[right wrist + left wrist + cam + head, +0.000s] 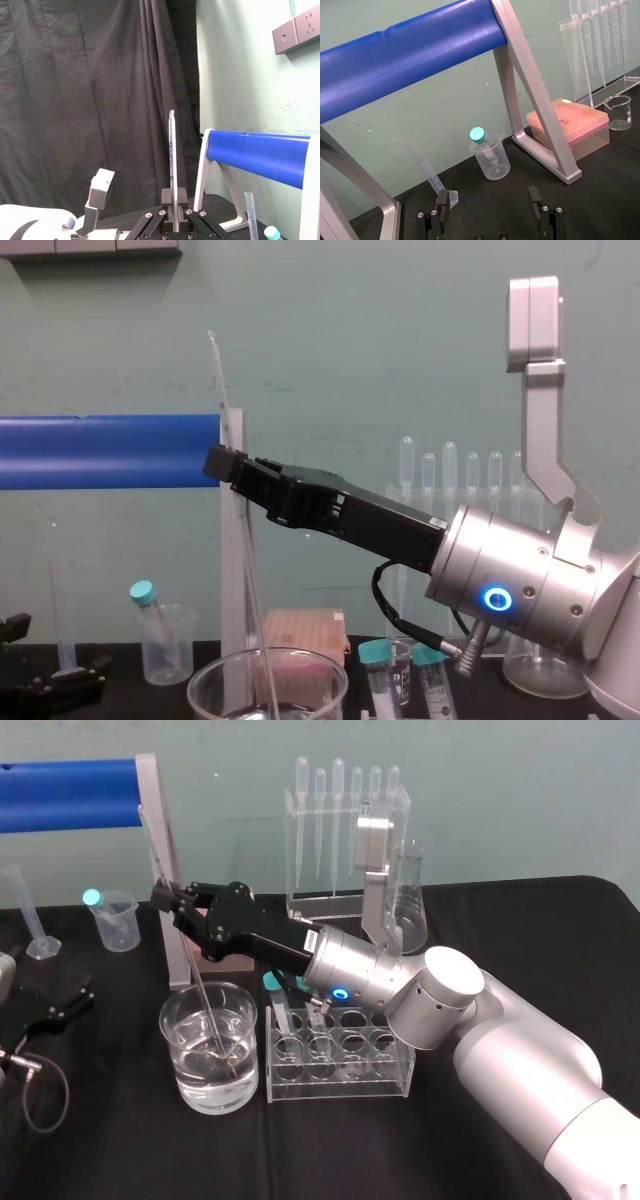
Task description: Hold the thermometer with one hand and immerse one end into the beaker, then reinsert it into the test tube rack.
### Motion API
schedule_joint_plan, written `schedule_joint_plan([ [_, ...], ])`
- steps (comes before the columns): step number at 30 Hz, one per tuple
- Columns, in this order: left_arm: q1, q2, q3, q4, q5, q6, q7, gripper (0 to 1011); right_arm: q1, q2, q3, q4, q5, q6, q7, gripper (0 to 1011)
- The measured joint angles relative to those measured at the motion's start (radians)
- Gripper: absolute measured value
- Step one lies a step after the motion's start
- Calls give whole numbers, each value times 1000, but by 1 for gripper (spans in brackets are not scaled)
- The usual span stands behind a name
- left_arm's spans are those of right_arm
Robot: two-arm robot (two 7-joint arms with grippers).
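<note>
Looks like the right end effector is clamped on the near-upright thermometer, tip in the beaker, test tube rack just right of it; left end effector sits open, near left.

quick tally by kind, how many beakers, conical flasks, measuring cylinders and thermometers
beakers: 3
conical flask: 1
measuring cylinder: 1
thermometer: 1
total: 6
</note>
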Motion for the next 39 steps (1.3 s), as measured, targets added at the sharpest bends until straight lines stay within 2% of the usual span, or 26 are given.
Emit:
schedule_joint_plan([
  [39, 0, 0, 0, 0, 0, 0, 0, 1008, 0, 0, 0, 0, 0, 0, 0, 57],
])
